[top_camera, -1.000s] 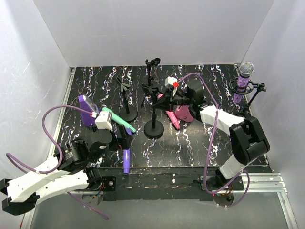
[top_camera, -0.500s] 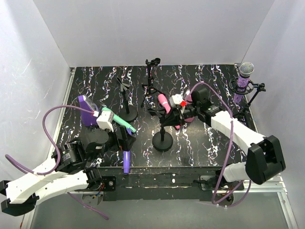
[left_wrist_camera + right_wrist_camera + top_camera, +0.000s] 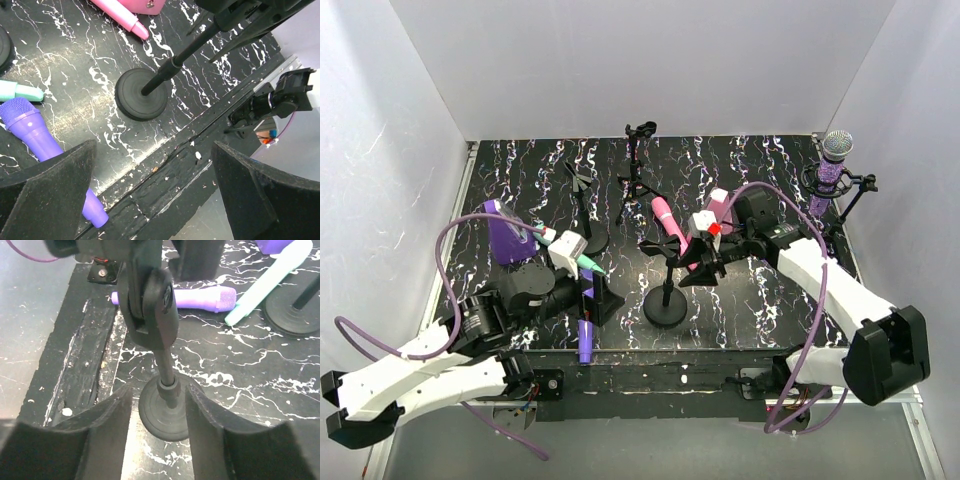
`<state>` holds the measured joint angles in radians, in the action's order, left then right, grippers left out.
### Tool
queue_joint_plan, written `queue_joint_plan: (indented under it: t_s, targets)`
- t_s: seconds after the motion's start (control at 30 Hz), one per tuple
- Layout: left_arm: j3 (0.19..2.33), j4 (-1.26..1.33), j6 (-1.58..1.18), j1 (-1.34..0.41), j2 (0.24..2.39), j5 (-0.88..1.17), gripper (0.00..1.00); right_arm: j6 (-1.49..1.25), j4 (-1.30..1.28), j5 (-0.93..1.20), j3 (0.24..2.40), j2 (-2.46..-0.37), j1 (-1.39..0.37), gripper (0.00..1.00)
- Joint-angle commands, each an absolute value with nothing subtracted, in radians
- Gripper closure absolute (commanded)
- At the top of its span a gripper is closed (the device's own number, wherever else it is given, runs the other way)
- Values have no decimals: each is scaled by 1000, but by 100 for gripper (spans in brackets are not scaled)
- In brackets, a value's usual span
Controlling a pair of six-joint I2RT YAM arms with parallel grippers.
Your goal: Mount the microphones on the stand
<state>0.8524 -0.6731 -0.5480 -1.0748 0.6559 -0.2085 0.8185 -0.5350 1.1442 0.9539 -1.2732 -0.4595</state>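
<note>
Clip of the corner stand (image 3: 850,190), upper right of the top view, holds the glittery purple microphone (image 3: 836,160) upright; only this view shows it. The right gripper (image 3: 159,392) is spread on both sides of the middle stand (image 3: 666,305) pole, not touching. The left gripper (image 3: 155,165) is wide apart over the lower table (image 3: 730,320) edge. The plain purple microphone (image 3: 30,130) lies at this edge, the mint green microphone (image 3: 20,91) beside it. In the left wrist view the pink microphone (image 3: 120,15) lies flat at the top.
</note>
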Motion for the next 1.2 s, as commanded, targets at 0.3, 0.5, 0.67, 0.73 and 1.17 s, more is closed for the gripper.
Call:
queue_joint_plan:
  t_s: [0.3,0.5,0.67,0.73,1.17]
  targets:
    - [836,-794,-661,-1075,696,-337,2,782,-797,1042,1022,-1092,-387,36]
    - [792,-838,-745,-1074,696,-408,2,795,-858,1017,930,-971,-364,36]
    - [772,-836,-808,-1074,771,-445,2,715,-741,1075,793,-868,-286,29]
    - [772,-828,-824,-1071,828,-451,2,698,-706,1118,743,-851,-255,27]
    - [752,-696,-723,-799,1130,-270,2,695,-618,1120,620,-815,-181,23]
